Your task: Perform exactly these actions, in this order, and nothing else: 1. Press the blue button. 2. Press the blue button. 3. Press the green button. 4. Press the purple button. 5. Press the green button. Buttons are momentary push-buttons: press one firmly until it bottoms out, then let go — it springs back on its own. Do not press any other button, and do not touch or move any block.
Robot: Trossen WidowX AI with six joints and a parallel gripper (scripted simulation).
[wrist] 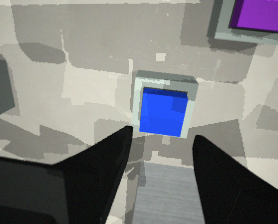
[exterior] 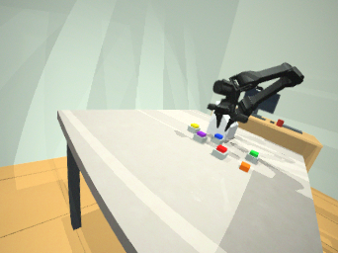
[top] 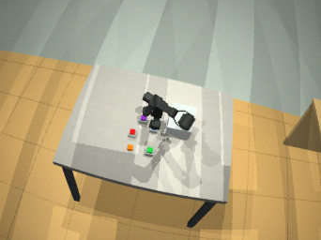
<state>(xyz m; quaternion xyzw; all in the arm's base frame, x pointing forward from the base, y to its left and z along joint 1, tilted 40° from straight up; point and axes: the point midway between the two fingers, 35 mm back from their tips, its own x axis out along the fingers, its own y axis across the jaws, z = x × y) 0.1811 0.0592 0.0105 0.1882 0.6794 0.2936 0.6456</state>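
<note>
Black parallel-jaw gripper (wrist: 161, 141) hangs just above the square blue push-button (wrist: 163, 110), fingers half-narrowed, nothing between them. Purple square button (wrist: 260, 14) sits beyond the blue one, to its right.

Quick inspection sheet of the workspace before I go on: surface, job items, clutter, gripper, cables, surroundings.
Surface: grey table, streaked with light and shadow.
Job's things: blue button just ahead of the fingertips; purple button beside it; green button further off.
Clutter: red button, orange block, yellow button; white block.
Gripper: gripper part-closed, holding nothing, above the blue button.
Cables: nothing seen.
Surroundings: wooden floor; wooden bench.
</note>
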